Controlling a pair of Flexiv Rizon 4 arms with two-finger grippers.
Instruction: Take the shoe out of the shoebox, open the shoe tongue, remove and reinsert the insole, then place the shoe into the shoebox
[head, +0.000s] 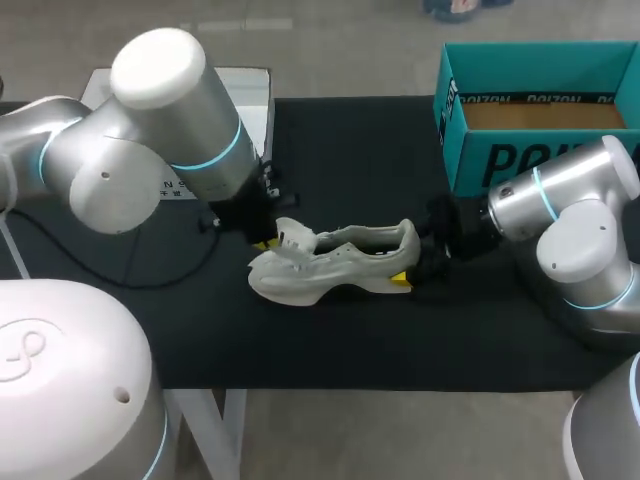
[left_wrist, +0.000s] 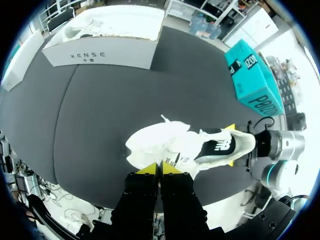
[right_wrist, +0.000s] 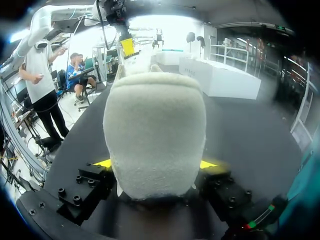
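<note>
A white shoe stands upright on the black table, toe toward my left arm. My left gripper is at the shoe's mouth, shut on the edge of the lifted tongue. In the left wrist view its yellow tips meet at the tongue of the shoe. My right gripper holds the heel from the other end. In the right wrist view the heel fills the gap between its fingers, with my right gripper shut on it. The teal shoebox stands open at the back right.
A white box stands at the back left, also visible in the left wrist view as the white box. The teal shoebox is beyond the shoe's heel end. A black cable trails on the table at the left.
</note>
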